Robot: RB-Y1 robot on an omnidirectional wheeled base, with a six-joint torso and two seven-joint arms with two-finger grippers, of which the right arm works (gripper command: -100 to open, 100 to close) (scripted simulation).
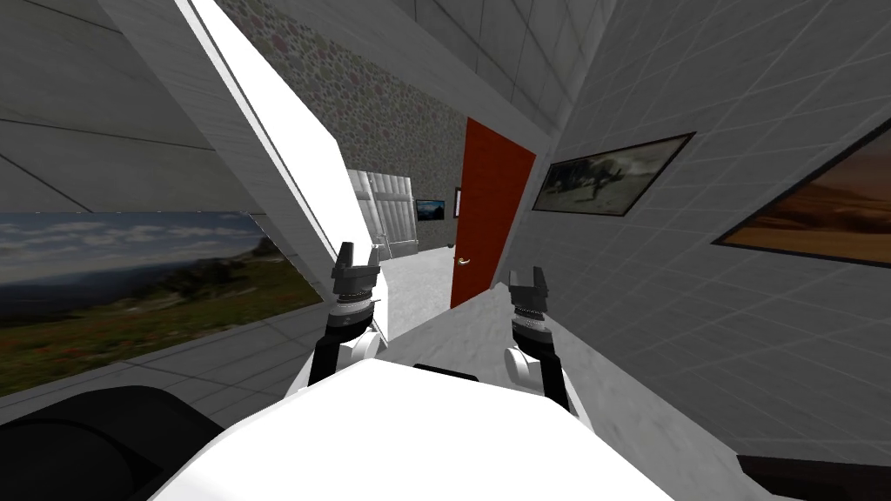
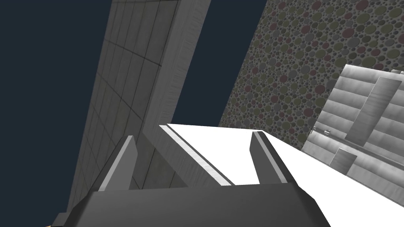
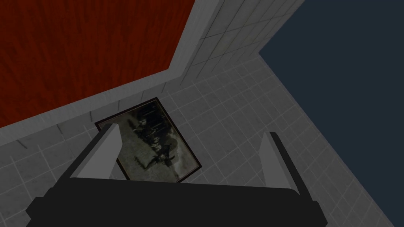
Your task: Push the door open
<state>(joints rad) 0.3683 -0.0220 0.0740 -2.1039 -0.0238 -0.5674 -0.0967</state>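
Left wrist view: left tool (image 2: 192,135) is standing open and empty at white door (image 2: 232,157) edge; right tool (image 3: 193,130) likewise, facing tiled wall (image 3: 236,98).

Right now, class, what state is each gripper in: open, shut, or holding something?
Left gripper: open, holding nothing, beside the white door.
Right gripper: open, holding nothing.

white door (image 1: 318,174) close before left hand (image 1: 359,252), floor (image 1: 431,304) open beside it
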